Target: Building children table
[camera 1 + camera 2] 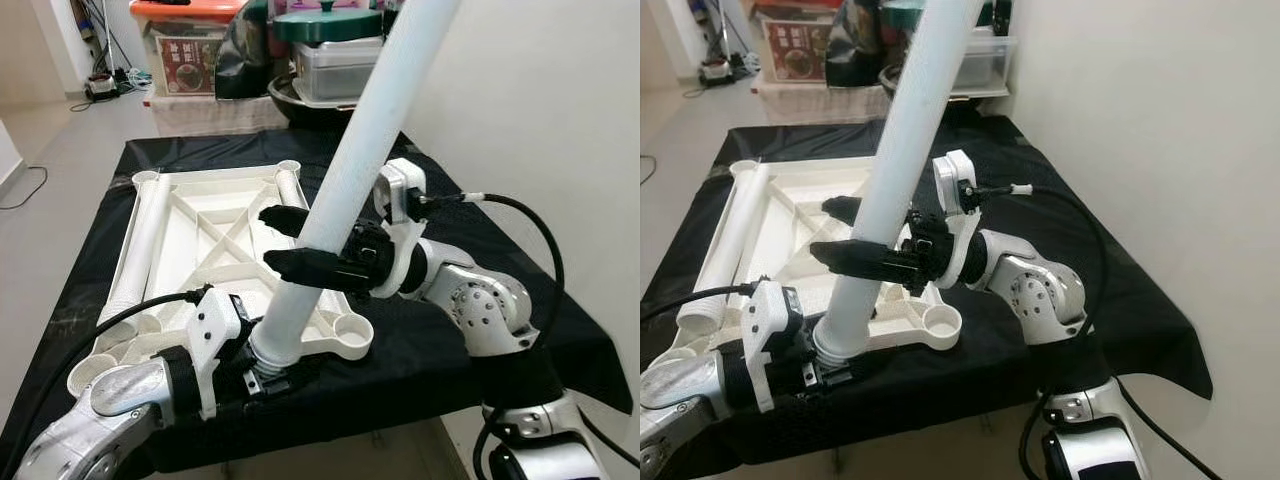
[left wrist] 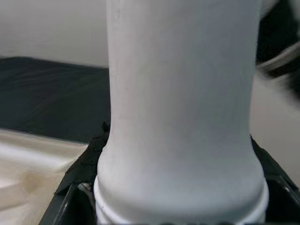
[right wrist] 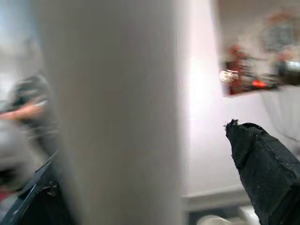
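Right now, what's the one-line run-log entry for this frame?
stage: fitting leg | left hand: grips white table leg at threaded base | right hand: fingers around leg mid-shaft | tabletop: upside down on black cloth

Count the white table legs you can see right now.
3. One held leg rises tilted between both grippers. One leg lies along the upturned tabletop's left edge. Another leg lies near its far right corner, mostly hidden. More may be hidden.
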{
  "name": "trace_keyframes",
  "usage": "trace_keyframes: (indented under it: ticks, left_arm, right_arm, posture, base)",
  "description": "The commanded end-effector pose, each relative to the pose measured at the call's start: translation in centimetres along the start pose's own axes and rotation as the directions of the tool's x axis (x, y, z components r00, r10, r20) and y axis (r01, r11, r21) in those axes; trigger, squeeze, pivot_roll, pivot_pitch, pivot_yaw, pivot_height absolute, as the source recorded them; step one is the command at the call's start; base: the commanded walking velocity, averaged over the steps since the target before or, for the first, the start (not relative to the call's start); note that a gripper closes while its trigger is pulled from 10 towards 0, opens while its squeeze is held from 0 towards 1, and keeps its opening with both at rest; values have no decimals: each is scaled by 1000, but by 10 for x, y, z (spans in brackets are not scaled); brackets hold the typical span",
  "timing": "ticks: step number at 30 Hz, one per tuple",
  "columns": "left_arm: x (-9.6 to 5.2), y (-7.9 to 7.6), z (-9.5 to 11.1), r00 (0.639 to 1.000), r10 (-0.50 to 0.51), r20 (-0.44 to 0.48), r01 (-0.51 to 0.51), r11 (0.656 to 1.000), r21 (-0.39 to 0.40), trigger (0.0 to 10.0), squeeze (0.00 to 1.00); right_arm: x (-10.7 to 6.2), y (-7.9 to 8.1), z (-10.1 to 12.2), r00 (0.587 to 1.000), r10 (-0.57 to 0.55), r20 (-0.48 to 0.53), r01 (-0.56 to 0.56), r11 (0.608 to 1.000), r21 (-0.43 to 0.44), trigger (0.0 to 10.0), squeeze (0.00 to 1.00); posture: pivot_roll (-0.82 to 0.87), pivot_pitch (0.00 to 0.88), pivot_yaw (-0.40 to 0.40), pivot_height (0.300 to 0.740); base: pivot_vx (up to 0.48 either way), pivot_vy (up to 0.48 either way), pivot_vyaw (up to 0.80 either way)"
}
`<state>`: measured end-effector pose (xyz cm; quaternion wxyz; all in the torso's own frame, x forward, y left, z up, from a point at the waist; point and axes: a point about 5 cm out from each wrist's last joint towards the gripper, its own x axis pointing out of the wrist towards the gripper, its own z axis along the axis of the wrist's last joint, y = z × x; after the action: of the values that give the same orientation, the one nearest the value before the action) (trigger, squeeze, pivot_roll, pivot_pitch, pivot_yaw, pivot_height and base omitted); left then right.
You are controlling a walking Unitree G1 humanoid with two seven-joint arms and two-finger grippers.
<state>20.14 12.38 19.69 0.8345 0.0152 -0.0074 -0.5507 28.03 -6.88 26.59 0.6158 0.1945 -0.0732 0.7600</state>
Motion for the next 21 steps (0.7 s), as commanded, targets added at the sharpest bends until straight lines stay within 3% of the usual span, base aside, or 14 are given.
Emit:
trace_keyframes:
  ticks: [1,6,9,16,21]
  left_arm:
    - [1,-11,7,996,-85,36,86,996,-30,10000,0]
    - [2,-20,5,984,-180,14,180,982,-58,10000,0]
    - [-1,-29,5,942,-335,-13,330,934,-139,10000,0]
    - [-6,-31,6,919,-394,-26,383,906,-178,10000,0]
    - [-9,-36,4,896,-444,-12,427,868,-252,10000,0]
  right_arm:
    - [5,11,2,995,105,-4,-105,994,-6,10000,0]
    - [9,18,-4,986,159,-43,-159,987,0,10000,0]
    - [16,28,-12,958,267,-101,-266,964,26,10000,0]
    - [19,34,-11,942,319,-105,-316,948,43,10000,0]
    - [19,42,-8,923,374,-87,-368,927,77,10000,0]
  posture:
    - [65,0,-56,740]
    - [67,0,-51,740]
    - [62,0,-40,740]
    - [50,0,-28,740]
    - [43,0,-12,740]
  base:
    - [0,0,0]
    - [0,0,0]
    - [0,0,0]
    - [0,0,0]
    - [0,0,0]
